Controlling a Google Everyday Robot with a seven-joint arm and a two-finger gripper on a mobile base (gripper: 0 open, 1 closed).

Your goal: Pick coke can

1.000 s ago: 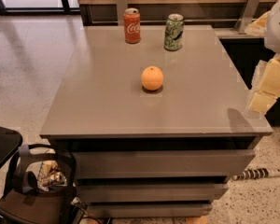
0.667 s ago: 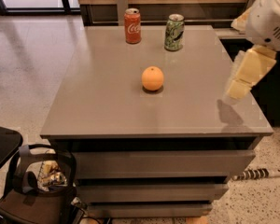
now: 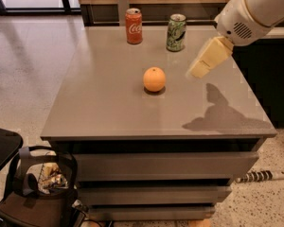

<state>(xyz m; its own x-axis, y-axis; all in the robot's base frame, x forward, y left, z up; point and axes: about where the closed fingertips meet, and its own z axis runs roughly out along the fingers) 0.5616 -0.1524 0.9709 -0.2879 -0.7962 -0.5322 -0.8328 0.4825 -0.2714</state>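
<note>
Since the earlier frames your arm (image 3: 258,8) has swung in from the right edge of the table (image 3: 104,108) and now reaches out over its right half. The gripper (image 3: 199,71) hangs in the air above the tabletop, angled down and to the left, with its tip pointing toward the orange (image 3: 154,79). It touches nothing, and you cannot tell from this view whether it is released or clenched. Its shadow (image 3: 222,115) falls on the grey surface near the front right corner.

The coke can (image 3: 134,26) stands upright at the far edge of the table, left of centre, well apart from the gripper. Near it on the right stands the green-and-white can (image 3: 176,32), also upright, and this one is the closer of the two to your gripper. The orange sits alone near the middle of the table, in front of both cans.
</note>
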